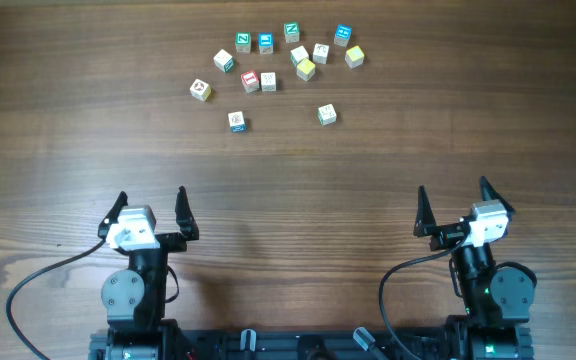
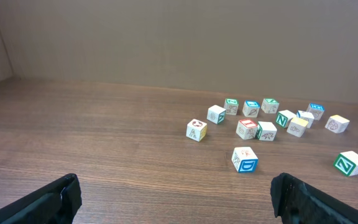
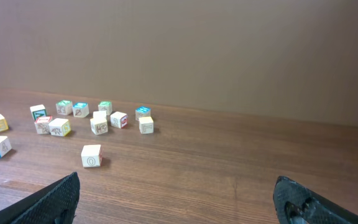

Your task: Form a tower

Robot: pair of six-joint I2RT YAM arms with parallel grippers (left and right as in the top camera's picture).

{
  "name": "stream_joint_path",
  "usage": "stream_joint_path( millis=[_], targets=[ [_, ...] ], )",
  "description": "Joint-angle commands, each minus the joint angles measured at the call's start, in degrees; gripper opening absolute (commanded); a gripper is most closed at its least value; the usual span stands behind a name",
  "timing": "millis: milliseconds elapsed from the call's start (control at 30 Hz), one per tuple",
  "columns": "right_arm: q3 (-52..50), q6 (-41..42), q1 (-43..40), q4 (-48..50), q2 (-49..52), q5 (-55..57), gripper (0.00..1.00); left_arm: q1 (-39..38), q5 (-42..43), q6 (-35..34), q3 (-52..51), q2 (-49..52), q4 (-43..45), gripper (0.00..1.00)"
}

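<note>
The letter cubes (image 1: 268,82) are lying loose and single on the far side of the wooden table (image 1: 68,130), each sitting flat on the wood, and most are bunching close together. A blue-trimmed cube (image 1: 236,121) and a green-marked cube (image 1: 327,114) are sitting a little apart on the near edge of the group. Well short of them, the left gripper (image 1: 151,197) and the right gripper (image 1: 453,190) are hovering with jaws spread wide, gripping nothing.
</note>
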Motion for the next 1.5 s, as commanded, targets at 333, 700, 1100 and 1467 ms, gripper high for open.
stream_joint_path(
  millis=[333,700,1100,1467],
  targets=[
    [-0.07,0.85,-0.24,0.31,-0.57,-0.68,1.0,0.31,-0.74,0.87,-0.17,-0.28,-0.02,1.0],
    [-0.07,0.85,-0.24,0.31,-0.57,-0.68,1.0,0.31,-0.74,0.87,-0.17,-0.28,-0.02,1.0],
    [-0.07,0.85,-0.24,0.31,-0.57,-0.68,1.0,0.31,-0.74,0.87,-0.17,-0.28,-0.02,1.0],
    [-0.07,0.85,-0.24,0.31,-0.57,-0.68,1.0,0.31,-1.88,3.87,-0.17,-0.28,0.94,1.0]
  ],
)
